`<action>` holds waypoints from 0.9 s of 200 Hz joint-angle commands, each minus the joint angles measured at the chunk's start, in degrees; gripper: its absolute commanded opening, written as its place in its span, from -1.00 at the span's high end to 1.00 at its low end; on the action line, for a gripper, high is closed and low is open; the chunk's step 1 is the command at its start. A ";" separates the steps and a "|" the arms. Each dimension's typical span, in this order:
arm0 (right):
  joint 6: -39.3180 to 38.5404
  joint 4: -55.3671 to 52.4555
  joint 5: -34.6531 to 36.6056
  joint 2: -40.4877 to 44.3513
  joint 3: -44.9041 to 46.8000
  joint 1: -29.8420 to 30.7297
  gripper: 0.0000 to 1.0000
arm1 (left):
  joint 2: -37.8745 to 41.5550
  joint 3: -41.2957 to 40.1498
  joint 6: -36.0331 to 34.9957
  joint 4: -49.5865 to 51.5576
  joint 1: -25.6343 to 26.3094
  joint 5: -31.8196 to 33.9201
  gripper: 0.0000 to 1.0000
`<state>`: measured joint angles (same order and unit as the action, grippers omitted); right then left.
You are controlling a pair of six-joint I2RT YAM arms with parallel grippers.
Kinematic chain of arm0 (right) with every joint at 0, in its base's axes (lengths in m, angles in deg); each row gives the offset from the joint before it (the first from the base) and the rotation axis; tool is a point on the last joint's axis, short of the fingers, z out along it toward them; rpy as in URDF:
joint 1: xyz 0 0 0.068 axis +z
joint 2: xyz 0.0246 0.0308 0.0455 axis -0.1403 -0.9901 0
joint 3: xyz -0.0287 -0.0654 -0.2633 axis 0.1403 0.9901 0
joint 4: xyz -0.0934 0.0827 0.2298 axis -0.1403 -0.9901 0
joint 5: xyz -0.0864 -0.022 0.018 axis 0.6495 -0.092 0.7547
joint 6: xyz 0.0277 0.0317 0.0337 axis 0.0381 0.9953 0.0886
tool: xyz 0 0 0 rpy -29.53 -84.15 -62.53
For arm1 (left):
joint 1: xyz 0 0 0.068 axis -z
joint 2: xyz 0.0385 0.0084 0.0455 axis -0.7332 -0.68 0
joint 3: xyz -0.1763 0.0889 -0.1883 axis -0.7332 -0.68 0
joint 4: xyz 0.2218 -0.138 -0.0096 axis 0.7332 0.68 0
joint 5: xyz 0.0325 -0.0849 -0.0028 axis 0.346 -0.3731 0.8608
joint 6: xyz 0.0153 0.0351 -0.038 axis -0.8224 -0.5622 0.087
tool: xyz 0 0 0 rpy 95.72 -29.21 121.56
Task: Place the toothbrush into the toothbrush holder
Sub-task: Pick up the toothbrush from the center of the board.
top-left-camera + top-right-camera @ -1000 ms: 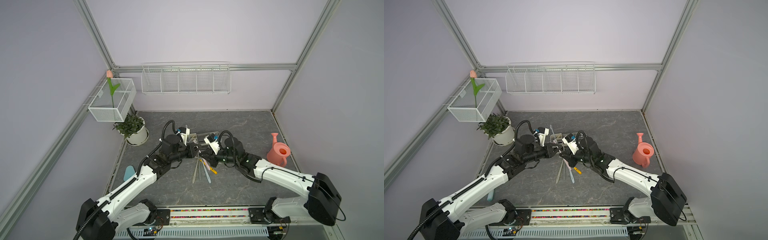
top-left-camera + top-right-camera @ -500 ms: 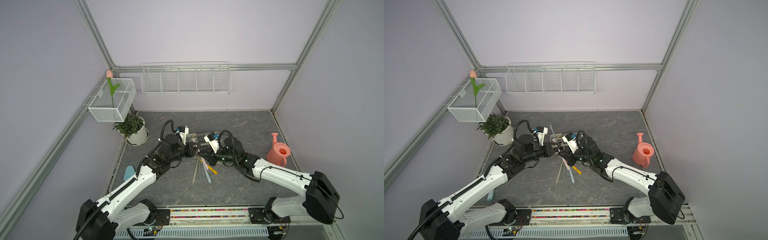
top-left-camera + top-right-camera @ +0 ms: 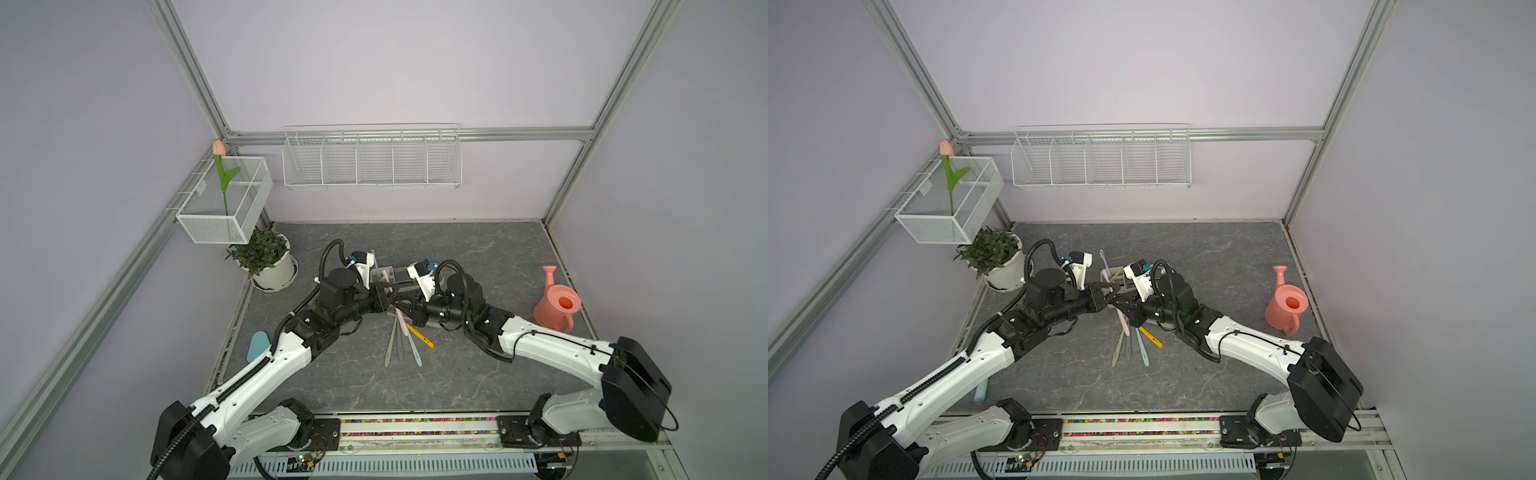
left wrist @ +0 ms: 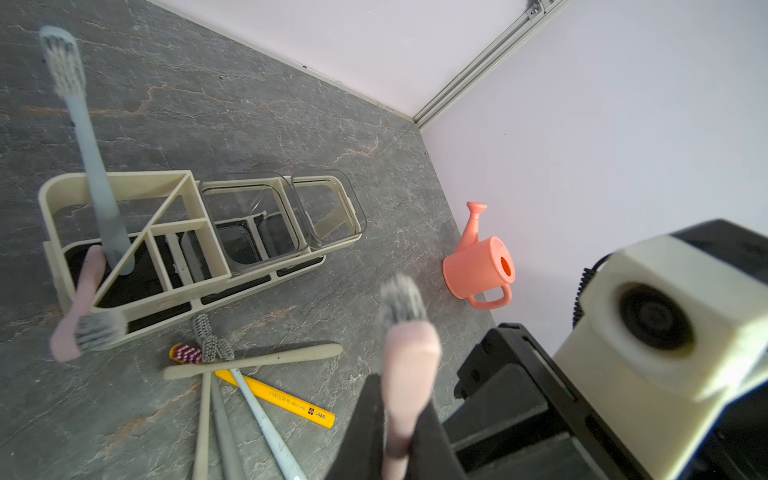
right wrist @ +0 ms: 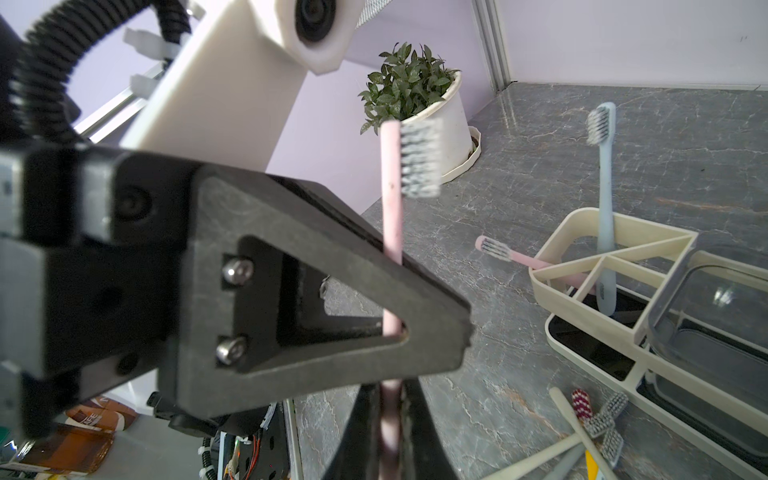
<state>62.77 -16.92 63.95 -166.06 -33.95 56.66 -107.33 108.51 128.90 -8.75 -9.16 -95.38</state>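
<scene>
- Handover is, in my judgement, the step in hand: the left gripper [image 4: 397, 407] and the right gripper [image 5: 390, 399] meet over the middle of the table [image 3: 457, 257]. Both are clamped on one pink toothbrush [image 5: 392, 232].
- The left gripper pinches nearer the bristle head, which sticks out past its jaws. The right gripper pinches further down the handle.
- I would release only the right gripper, since the left one's hold leaves the long handle free to go in first.
- I would then carry the brush the short way to the toothbrush holder [image 4: 137, 178], just far of the grippers.
- I would lower it straight into a free cell, missing the dividers and the brushes already there.
- The holder's cream divided bin, at its left end, holds a pale blue toothbrush [image 4: 94, 166] standing and a second pink toothbrush [image 4: 85, 291] leaning out over the rim.
- The clear cups [image 4: 249, 189] to the right look empty.
- Loose brushes [image 4: 253, 361] lie on the table just near of the holder.
</scene>
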 commanded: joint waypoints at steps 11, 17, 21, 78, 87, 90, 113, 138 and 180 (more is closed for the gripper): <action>1.17 0.56 1.68 0.78 0.32 0.36 0.86 | 1.36 0.07 0.27 -1.58 0.67 -2.11 0.80; 1.20 0.55 1.78 0.95 0.50 0.40 0.86 | 1.37 0.21 0.24 -1.66 0.67 -2.14 0.87; 1.26 0.78 1.71 0.99 0.62 0.39 0.86 | 1.35 0.11 0.21 -1.74 0.72 -2.15 0.91; 1.22 -0.47 2.24 1.40 0.76 0.46 0.81 | 1.94 0.74 -1.12 -0.92 0.67 -2.35 1.00; 1.22 -1.27 2.63 1.37 0.75 0.45 0.79 | 2.22 1.10 -1.60 -0.34 0.68 -2.56 1.00; 1.18 -1.52 2.73 1.39 0.74 0.44 0.78 | 2.38 1.24 -1.83 -0.21 0.67 -2.61 1.00; 1.29 -3.32 2.97 2.19 1.26 0.46 0.43 | 3.42 1.89 -3.27 0.88 0.73 -2.86 1.00; 1.79 -3.25 4.57 5.26 4.05 0.47 0.21 | 3.88 3.75 -5.72 3.50 0.67 -2.55 1.00; 1.53 -4.57 6.43 9.85 6.65 0.37 0.06 | 4.98 4.37 -7.11 3.87 0.68 -1.60 1.00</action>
<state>63.98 -18.91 67.45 -158.43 -29.02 57.39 -104.27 110.50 123.66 -5.43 -8.46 -97.13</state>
